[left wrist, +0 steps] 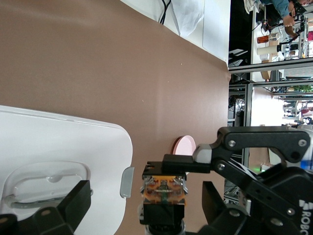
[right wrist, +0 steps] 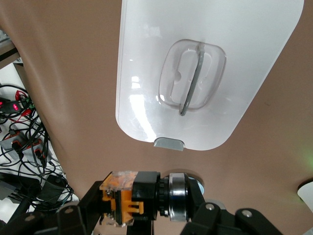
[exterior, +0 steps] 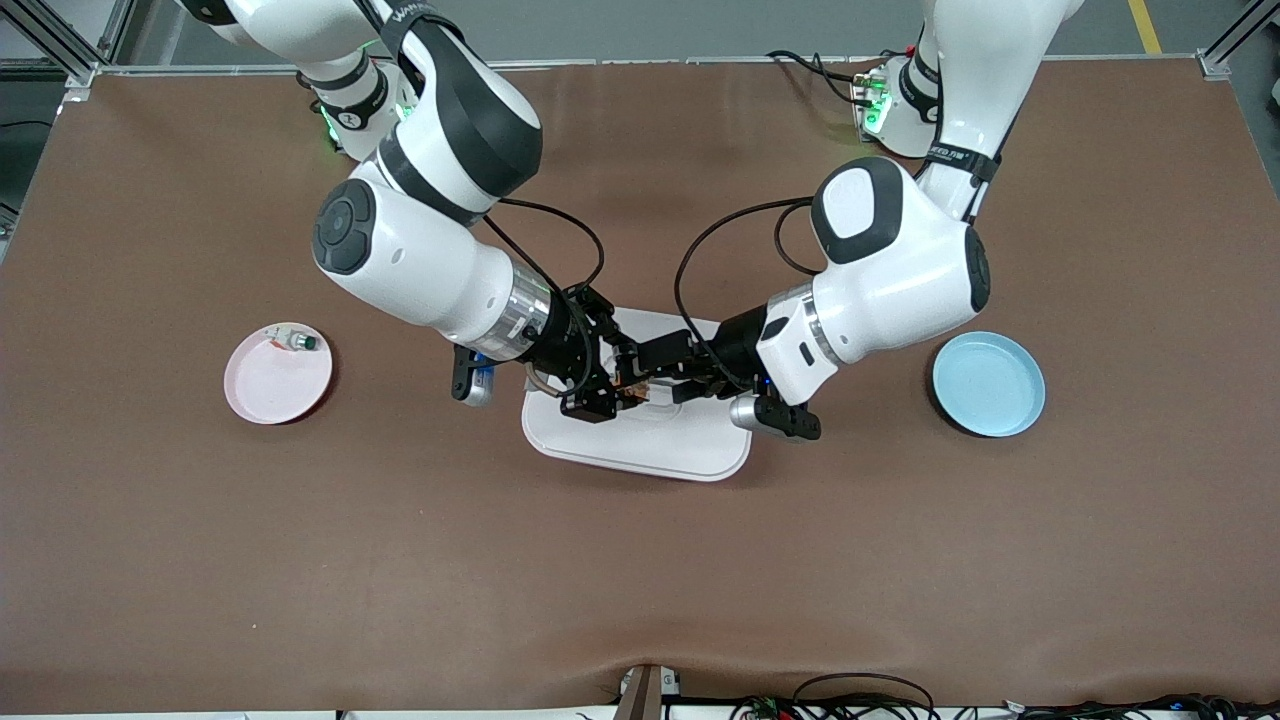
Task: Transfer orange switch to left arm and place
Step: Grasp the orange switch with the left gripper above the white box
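Note:
The orange switch (exterior: 631, 393) is a small black body with an orange and clear end, and it hangs in the air over the lid of the white box (exterior: 640, 440). My right gripper (exterior: 603, 388) is shut on it; in the right wrist view the switch (right wrist: 134, 200) lies crosswise in that gripper (right wrist: 142, 211). My left gripper (exterior: 652, 373) meets it from the left arm's end, also over the box. In the left wrist view the switch (left wrist: 163, 195) sits in the gap of the open left gripper (left wrist: 145, 197), with both fingers (left wrist: 74, 203) standing apart from it.
A pink plate (exterior: 262, 385) toward the right arm's end holds a small white-silver switch with a green cap (exterior: 292, 341). A blue plate (exterior: 988, 384) lies toward the left arm's end. The box's grey latch (right wrist: 169, 143) and clear lid handle (right wrist: 193, 78) show below the grippers.

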### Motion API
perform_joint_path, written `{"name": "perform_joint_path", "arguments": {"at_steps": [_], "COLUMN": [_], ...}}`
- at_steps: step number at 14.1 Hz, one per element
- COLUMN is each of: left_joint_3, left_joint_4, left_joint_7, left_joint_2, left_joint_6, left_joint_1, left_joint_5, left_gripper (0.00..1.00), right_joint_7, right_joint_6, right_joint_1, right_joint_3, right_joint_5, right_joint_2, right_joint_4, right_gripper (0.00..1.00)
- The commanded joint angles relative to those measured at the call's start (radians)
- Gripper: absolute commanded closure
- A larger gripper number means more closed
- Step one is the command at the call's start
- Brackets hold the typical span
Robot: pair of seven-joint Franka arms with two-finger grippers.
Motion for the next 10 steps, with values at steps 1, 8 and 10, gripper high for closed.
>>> {"name": "perform_joint_path", "arguments": {"at_steps": [1, 8, 10], "left_joint_3": [-0.002, -0.002, -0.003], "left_joint_4": [0.003, 0.001, 0.0], "left_joint_7": [0.022, 0.039, 0.072], "left_joint_2": [-0.002, 0.002, 0.001], "left_joint_6": [0.018, 0.023, 0.021], "left_joint_1": [-0.004, -0.009, -0.006], "left_joint_5": [-0.025, -0.026, -0.026], "left_gripper": [0.0, 0.21, 0.36], "right_joint_7": [0.043, 0.063, 0.061], "right_joint_6": [0.005, 0.027, 0.027], "right_joint_1": [0.007, 0.015, 0.013], "right_joint_3": [0.006, 0.006, 0.006], "right_joint_5": [0.015, 0.015, 0.015], "right_joint_2": [0.019, 0.019, 0.019], "right_joint_4": [0.054, 0.055, 0.055], "right_gripper": [1.0, 1.0, 1.0]}}
